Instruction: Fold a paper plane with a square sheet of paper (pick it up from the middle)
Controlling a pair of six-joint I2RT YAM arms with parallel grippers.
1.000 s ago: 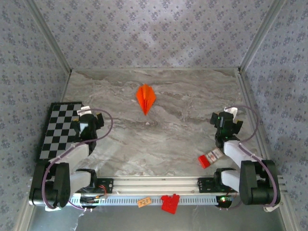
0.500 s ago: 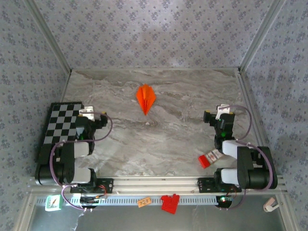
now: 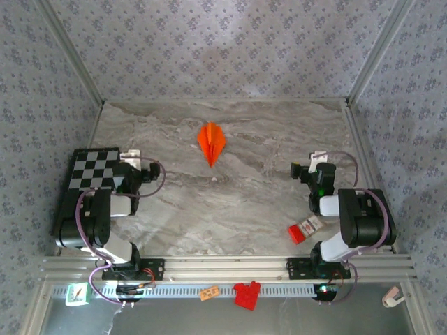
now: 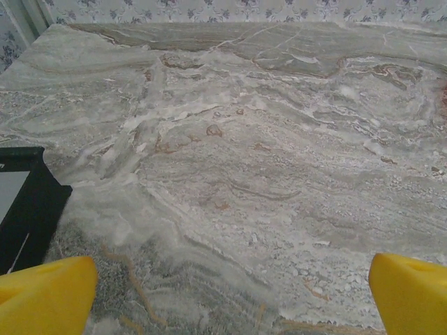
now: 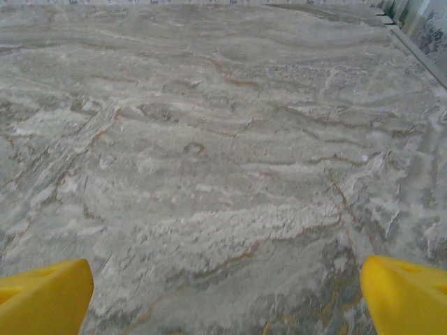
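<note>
Both pairs of jaws stand spread and empty. The paper plane lies on the bench ahead, between them, nose pointing back toward them. The left jaws look slightly nearer.

table: grey marbled top
plane: orange, lying flat at mid-width toward the far side, sharp tip pointing to the near edge
checkerboard: black-and-white, flat along the left edge
box: small, red-and-white, near the right front corner, well apart from the plane
</note>
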